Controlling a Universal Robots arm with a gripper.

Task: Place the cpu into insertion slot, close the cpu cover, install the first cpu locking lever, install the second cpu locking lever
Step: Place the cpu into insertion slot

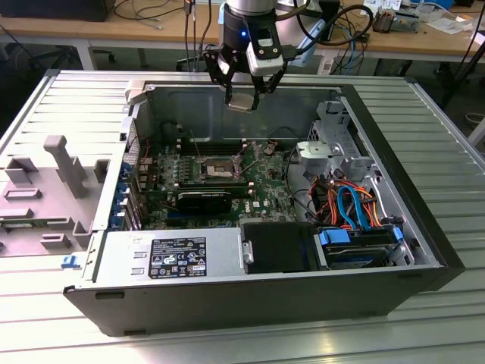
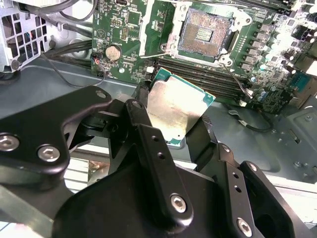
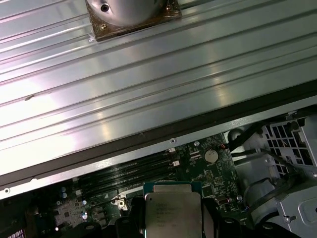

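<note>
In the exterior view my gripper (image 1: pixel 242 97) hangs over the far wall of the open computer case, shut on the cpu (image 1: pixel 240 103), a small silver square. Both wrist views show the cpu (image 2: pixel 176 106) (image 3: pixel 172 210) clamped by its edges between the black fingers (image 2: pixel 143 134), silver top showing. The insertion slot (image 1: pixel 214 166) (image 2: pixel 204 34) lies on the green board, below and nearer than the gripper, its dark gold-tinted centre uncovered. A silver plate, the cpu cover (image 2: pixel 151 25), stands along one side of the slot. A thin wire lever (image 2: pixel 234 77) sticks out beside the slot.
Long black memory slots (image 2: pixel 208 77) run between the cpu and the slot. A black graphics card (image 1: pixel 204 200) sits in front of the slot. Drive cage and cables (image 1: pixel 345 201) fill the exterior view's right of the case. A power supply (image 1: pixel 170 254) lines the near side.
</note>
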